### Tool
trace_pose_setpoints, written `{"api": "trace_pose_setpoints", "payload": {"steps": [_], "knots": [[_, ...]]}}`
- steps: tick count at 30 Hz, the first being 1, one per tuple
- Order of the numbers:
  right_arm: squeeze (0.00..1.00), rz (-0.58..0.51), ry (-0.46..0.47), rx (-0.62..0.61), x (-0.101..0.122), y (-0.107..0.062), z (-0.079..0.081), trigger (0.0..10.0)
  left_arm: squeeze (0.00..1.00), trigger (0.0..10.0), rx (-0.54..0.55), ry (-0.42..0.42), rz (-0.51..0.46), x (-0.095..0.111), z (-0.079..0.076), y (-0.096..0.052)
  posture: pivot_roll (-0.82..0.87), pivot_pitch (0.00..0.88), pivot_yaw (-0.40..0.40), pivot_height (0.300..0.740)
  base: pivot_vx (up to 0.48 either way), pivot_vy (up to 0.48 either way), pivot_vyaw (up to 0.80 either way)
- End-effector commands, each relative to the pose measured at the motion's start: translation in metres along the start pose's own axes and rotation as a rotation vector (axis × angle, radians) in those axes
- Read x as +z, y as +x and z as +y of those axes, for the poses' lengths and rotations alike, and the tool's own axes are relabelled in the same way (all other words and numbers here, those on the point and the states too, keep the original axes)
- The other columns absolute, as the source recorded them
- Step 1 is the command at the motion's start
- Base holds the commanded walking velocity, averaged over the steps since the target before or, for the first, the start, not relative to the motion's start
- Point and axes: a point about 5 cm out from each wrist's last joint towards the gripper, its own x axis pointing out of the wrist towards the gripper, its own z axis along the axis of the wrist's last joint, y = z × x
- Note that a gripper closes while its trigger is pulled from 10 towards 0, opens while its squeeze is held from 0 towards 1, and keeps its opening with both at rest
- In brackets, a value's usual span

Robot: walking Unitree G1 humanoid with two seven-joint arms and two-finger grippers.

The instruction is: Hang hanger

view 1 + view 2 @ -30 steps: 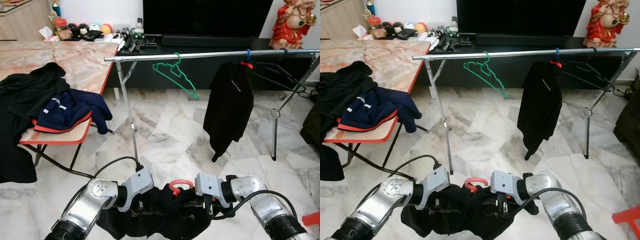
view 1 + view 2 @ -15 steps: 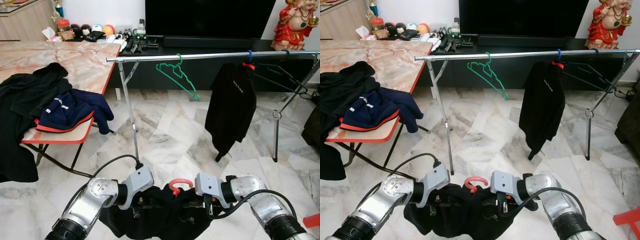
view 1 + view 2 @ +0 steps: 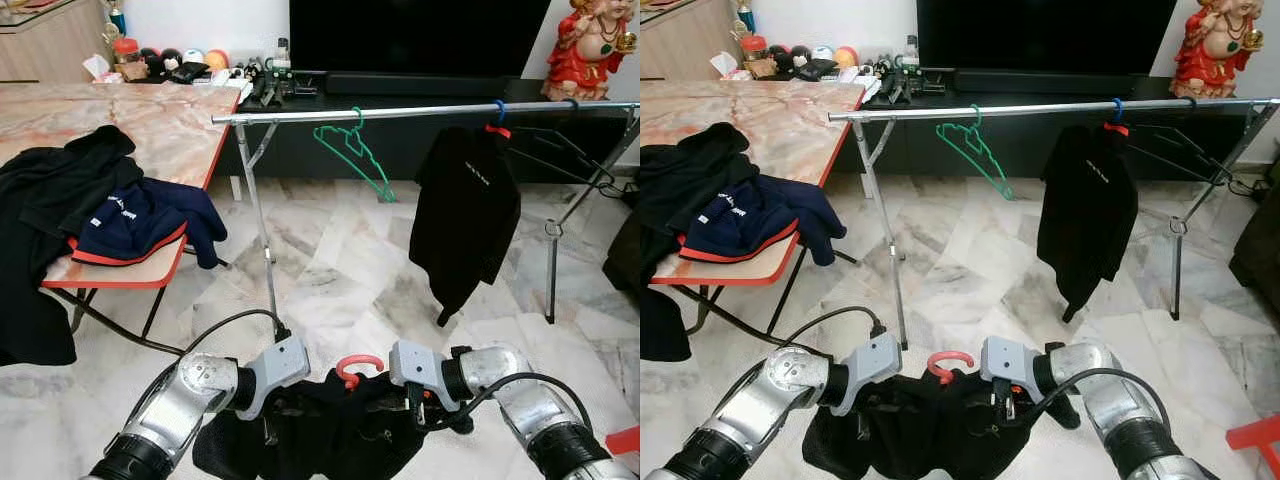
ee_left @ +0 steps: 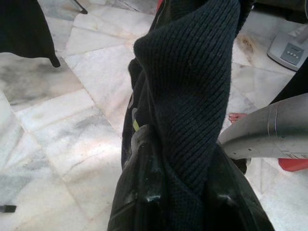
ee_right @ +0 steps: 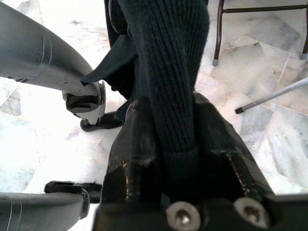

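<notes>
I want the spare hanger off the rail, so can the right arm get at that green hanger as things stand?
Probably not yet. The right pincer is shut on the black sweater, sharing it with the left pincer, and the green hanger hangs on the rail well ahead across open floor.

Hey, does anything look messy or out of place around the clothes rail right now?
The empty green plastic hanger hangs tilted on the silver metal rail, one end dipping low. Dark clothes lie heaped on the marble-top table's edge, some spilling over. The hung black garment looks fine.
</notes>
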Motion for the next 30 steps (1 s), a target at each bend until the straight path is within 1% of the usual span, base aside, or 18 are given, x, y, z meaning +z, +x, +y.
{"api": "trace_pose_setpoints", "payload": {"steps": [1,11,14,15,16,17,18,19,26,30], "knots": [[0.00,-0.108,-0.044,-0.030,0.024,0.000,-0.011,0.0,0.00,0.0,-0.001,0.010,-0.013,0.004,-0.002,0.004,0.01,0.058,0.004,0.740,0.000,0.000,0.00],[0.00,-0.105,-0.033,-0.027,0.024,-0.001,-0.012,0.0,0.00,0.0,0.006,0.015,-0.014,0.005,-0.002,0.004,0.01,0.063,0.000,0.740,0.000,0.000,0.00],[0.00,-0.094,-0.027,-0.049,0.024,-0.002,-0.015,0.0,0.00,0.0,0.007,0.018,-0.014,0.005,-0.002,0.003,0.01,0.065,-0.001,0.740,0.000,0.000,0.00],[0.00,-0.076,-0.032,-0.070,0.022,-0.003,-0.017,10.0,0.00,0.0,0.006,0.018,-0.013,0.005,-0.002,0.003,0.01,0.065,-0.002,0.740,0.000,0.000,0.00],[0.25,-0.073,-0.028,-0.063,0.022,-0.003,-0.017,10.0,0.00,0.0,0.007,0.017,-0.012,0.005,-0.002,0.003,0.01,0.065,-0.003,0.740,0.000,0.000,0.00],[0.25,-0.073,-0.026,-0.056,0.021,-0.002,-0.017,10.0,0.00,0.0,0.007,0.017,-0.013,0.005,-0.002,0.003,0.01,0.065,-0.003,0.740,0.000,0.000,0.00],[0.76,-0.075,-0.018,-0.048,0.021,-0.003,-0.016,10.0,0.00,0.0,0.009,0.017,-0.012,0.005,-0.002,0.003,0.01,0.066,-0.005,0.740,0.000,0.000,0.00],[1.00,-0.080,-0.013,-0.047,0.022,-0.003,-0.016,10.0,0.00,0.0,0.012,0.014,-0.010,0.003,-0.001,0.003,0.01,0.066,-0.005,0.740,0.000,0.000,0.00],[1.00,-0.059,0.001,-0.004,0.018,-0.004,-0.013,10.0,0.00,0.0,0.035,0.001,0.001,-0.002,0.000,-0.001,0.01,0.066,-0.007,0.740,0.000,0.000,0.00],[1.00,-0.041,0.003,0.027,0.016,-0.005,-0.012,10.0,0.00,0.0,0.068,-0.022,0.015,-0.009,0.001,-0.005,0.01,0.064,-0.008,0.740,0.000,0.000,0.00]]}}
